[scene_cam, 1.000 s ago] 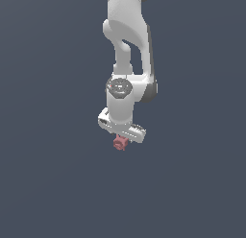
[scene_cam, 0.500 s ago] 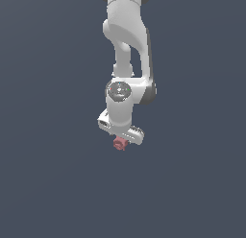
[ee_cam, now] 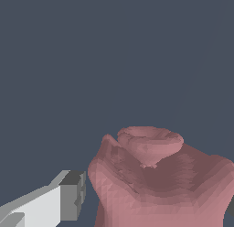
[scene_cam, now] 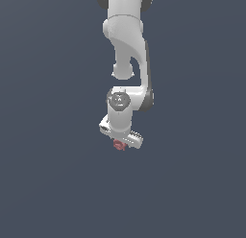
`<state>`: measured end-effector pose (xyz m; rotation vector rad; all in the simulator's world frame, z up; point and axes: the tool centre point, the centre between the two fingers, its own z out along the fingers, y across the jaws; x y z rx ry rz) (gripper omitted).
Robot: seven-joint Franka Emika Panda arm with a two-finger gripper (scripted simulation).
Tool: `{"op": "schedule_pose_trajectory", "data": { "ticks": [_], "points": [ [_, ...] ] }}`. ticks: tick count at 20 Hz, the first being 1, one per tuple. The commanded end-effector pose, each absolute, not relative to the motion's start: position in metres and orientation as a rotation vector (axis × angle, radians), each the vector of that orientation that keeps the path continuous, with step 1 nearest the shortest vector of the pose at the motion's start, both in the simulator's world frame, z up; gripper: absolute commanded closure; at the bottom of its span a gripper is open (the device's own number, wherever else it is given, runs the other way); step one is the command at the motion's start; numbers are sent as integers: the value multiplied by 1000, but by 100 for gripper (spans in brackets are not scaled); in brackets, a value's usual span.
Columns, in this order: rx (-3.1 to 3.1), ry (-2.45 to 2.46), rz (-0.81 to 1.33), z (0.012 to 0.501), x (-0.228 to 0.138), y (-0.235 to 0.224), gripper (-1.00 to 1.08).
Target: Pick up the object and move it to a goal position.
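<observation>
Background: plain dark slate-blue field filling both views, with no edges or seams visible.

Item 1, nearest: object, a pinkish-red knobby lump. Seen from my wrist, it fills the lower right of the frame, with a rounded cup-like knob on top and ridged flanks. One of my grey-tipped white fingers sits just beside it at the lower left; whether the pad touches it I cannot tell.

Item 2: my gripper, just below the centre of the exterior frame. The same lump shows as a small red speck under the white crossbar, between the fingers. Whether the fingers are clamped on it or merely close around it I cannot tell.

Item 3, farthest: my white arm, running from the top centre of the exterior frame down to the round wrist joint above the gripper.
</observation>
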<state>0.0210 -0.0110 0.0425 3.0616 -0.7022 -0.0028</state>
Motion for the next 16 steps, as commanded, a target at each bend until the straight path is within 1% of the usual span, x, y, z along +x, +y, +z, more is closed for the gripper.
{"op": "schedule_pose_trajectory", "data": {
  "ticks": [1,2,16],
  "points": [
    [3062,-703,0,41,22,-11,-92],
    [3062,-703,0,41,22,-11,108],
    [3063,-702,1,45,25,-7,108]
  ]
}}
